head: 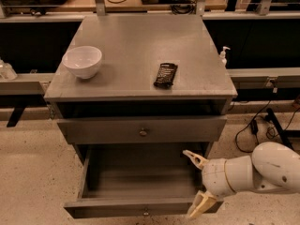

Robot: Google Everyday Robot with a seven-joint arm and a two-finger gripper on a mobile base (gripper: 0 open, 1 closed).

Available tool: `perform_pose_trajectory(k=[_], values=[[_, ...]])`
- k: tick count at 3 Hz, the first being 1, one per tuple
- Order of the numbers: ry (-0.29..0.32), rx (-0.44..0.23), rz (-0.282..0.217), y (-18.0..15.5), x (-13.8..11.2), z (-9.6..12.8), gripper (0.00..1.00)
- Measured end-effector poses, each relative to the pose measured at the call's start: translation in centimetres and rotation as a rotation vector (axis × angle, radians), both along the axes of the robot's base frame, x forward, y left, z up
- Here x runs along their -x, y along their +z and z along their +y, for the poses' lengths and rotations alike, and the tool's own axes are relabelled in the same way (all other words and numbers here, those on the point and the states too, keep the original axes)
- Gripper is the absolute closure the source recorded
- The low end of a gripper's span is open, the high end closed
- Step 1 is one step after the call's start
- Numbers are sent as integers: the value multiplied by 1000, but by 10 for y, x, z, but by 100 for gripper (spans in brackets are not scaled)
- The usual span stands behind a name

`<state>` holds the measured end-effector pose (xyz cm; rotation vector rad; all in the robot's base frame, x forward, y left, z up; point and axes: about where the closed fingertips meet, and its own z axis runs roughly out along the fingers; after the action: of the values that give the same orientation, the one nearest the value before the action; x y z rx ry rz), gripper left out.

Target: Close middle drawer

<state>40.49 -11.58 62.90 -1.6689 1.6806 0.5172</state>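
The middle drawer [140, 209] of the grey cabinet is pulled far out, and its deep box is empty. Its low flat front has a small round knob [146, 213] at the centre. My gripper [197, 183] is open at the drawer's front right corner. One cream finger [194, 157] reaches over the box's right side, and the other [200, 205] hangs in front of the drawer front's right end. The white arm [262, 170] comes in from the right.
Above the open drawer is a taller drawer front [140, 129], nearly shut. A white bowl [82, 61] and a dark packet [166, 74] lie on the cabinet top [140, 36]. A small pump bottle [224, 55] stands behind at the right. Cables [253, 128] lie on the floor at the right.
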Motion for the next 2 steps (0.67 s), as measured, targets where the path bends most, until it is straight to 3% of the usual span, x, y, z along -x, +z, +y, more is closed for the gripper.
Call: perform_pose_trajectory(k=[1,2], values=[[2,1,38,-9,1,2,0],[23,5,37,-44,14,4,14]])
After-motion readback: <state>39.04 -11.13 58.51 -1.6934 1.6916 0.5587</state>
